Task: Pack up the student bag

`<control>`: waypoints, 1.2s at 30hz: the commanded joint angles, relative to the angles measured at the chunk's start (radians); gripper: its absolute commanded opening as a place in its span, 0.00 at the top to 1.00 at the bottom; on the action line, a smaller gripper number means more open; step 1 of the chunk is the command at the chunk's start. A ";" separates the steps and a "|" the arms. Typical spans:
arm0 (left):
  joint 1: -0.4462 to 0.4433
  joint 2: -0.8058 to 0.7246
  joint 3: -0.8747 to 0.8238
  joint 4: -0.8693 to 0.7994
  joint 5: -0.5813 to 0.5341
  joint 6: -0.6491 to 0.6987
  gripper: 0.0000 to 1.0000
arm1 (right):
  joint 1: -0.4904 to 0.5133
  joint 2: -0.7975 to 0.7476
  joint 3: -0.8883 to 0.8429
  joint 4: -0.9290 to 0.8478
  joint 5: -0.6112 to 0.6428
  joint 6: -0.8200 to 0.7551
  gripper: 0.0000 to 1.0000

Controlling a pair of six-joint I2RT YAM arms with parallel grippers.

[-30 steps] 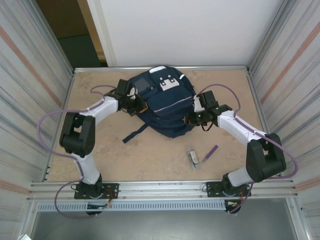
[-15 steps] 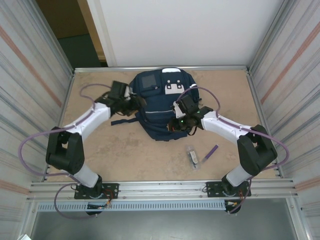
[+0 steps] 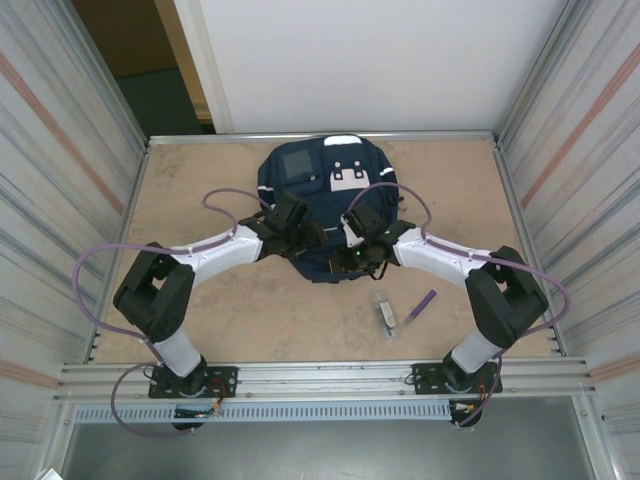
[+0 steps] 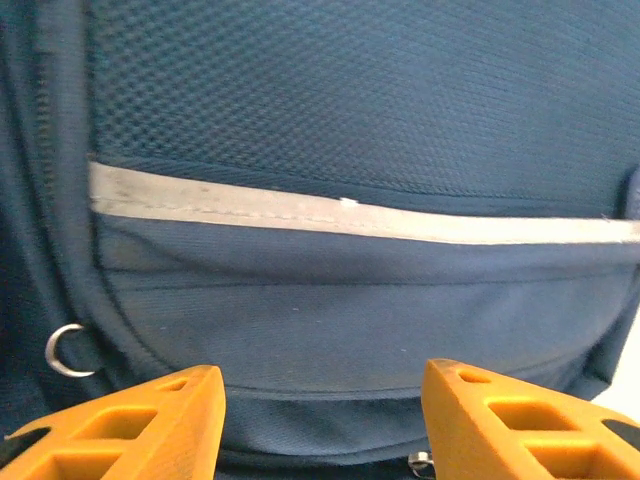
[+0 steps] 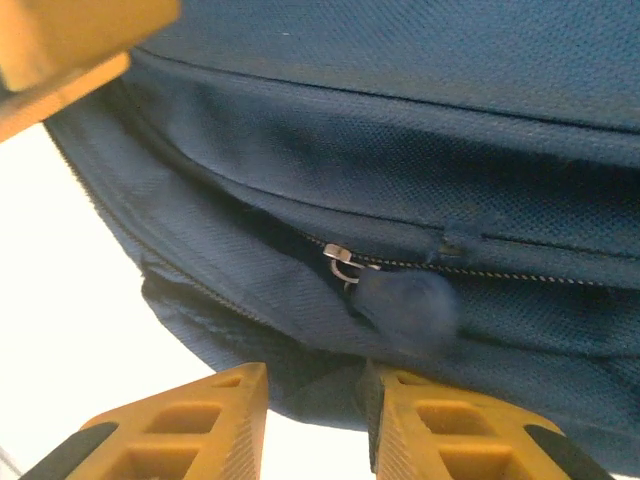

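One student bag (image 3: 325, 200) lies at the upper centre of the overhead frame. At its lower edge, the left gripper (image 4: 320, 388) stands wide and empty. The right gripper (image 5: 312, 388) shows a narrow gap, holding nothing, just below a zipper pull (image 5: 343, 260).

Robot test cell, lab-type setting. Left arm base (image 3: 182, 378) and right arm base (image 3: 462, 378) bolted to aluminium rail (image 3: 320, 372) at near edge of beige table (image 3: 230, 320). Ribbed metal left wall (image 3: 50, 170) and right wall (image 3: 590, 130); white board (image 3: 370, 60) at far side. Purple cable (image 3: 95, 262) loops off the arm.
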 commanded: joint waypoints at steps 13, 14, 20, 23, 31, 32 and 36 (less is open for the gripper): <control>0.087 -0.183 -0.145 0.008 -0.017 -0.017 0.45 | 0.034 0.047 0.106 -0.101 0.233 -0.004 0.96; 0.104 -0.190 -0.160 0.015 -0.008 -0.018 0.45 | 0.032 0.034 0.103 -0.101 0.224 -0.006 0.98; 0.129 -0.189 -0.186 0.063 0.019 -0.014 0.44 | 0.014 -0.098 0.057 -0.031 0.097 -0.098 1.00; 0.128 -0.166 -0.181 0.091 0.048 -0.034 0.43 | 0.001 -0.154 0.054 0.003 0.024 -0.156 1.00; 0.102 -0.179 -0.145 0.057 0.018 0.000 0.42 | -0.088 -0.158 0.100 -0.135 0.079 -0.105 0.80; 0.108 -0.177 -0.132 0.038 0.011 0.010 0.42 | -0.107 -0.150 0.095 -0.147 0.077 -0.089 0.70; 0.141 -0.102 -0.062 0.034 0.097 0.041 0.42 | -0.113 -0.101 0.118 -0.163 0.057 -0.047 0.59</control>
